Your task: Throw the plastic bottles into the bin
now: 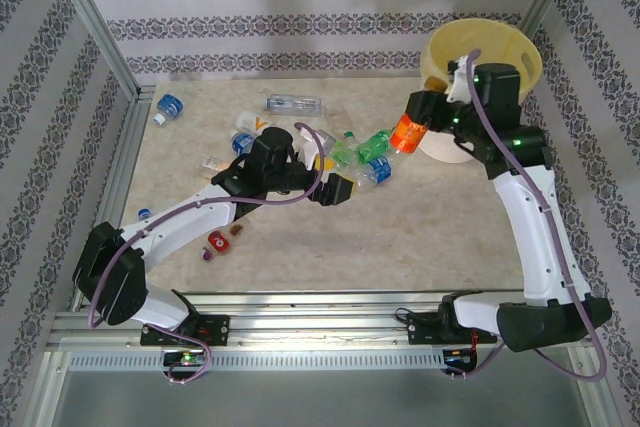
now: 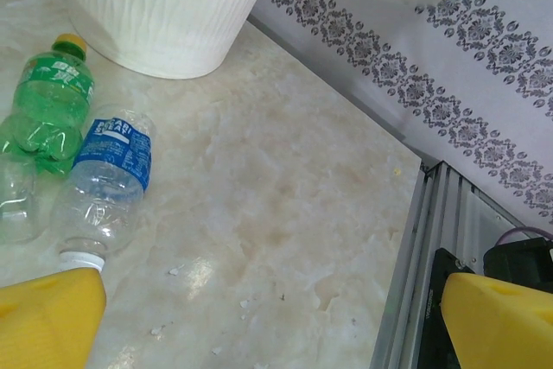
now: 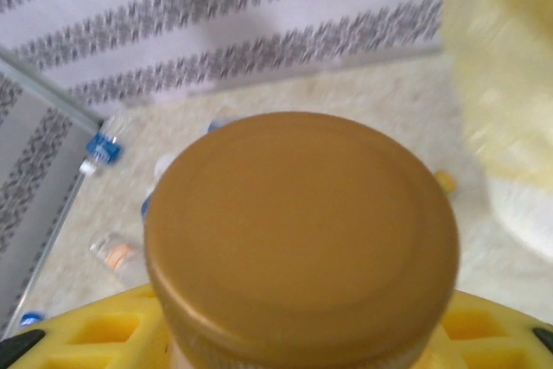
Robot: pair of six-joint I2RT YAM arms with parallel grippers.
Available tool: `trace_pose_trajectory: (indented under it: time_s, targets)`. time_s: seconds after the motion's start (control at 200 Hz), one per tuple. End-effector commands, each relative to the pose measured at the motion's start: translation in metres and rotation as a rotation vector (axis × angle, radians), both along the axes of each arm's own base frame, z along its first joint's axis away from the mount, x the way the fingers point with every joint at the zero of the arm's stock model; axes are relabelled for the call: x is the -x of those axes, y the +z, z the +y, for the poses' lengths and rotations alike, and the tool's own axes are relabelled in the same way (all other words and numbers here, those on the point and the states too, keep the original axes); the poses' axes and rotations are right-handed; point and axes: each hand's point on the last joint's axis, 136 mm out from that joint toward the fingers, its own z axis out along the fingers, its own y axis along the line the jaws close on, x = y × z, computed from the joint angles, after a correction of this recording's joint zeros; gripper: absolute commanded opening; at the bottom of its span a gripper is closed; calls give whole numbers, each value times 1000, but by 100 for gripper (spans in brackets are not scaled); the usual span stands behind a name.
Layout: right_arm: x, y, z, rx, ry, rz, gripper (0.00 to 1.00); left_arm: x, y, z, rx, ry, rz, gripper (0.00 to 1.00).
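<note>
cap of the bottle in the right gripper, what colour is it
Golden brown. The bottle shows its cap best in the right wrist view.

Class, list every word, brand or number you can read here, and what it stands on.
One label is readable.
Blue label on the clear plastic bottle: white lettering, "POCARI SWEAT".
Label on the green plastic bottle: too blurred.
Label on the orange-labelled bottle in the right gripper: too small.
</note>
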Motion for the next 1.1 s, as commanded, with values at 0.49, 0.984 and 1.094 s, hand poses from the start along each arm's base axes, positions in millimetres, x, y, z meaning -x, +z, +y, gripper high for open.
trace_pose_trajectory:
  time_s: [0.49,0.984,1.094]
  targets:
    - [21,193,-75,265,-277,-685,7,-6,17,10,38,47,-97,100]
    - [44,260,-86,307,-400,-1063,7,-6,17,13,40,60,-116,100]
    - [33,257,-95,330,-453,-1047,7,-5,18,13,41,56,-121,100]
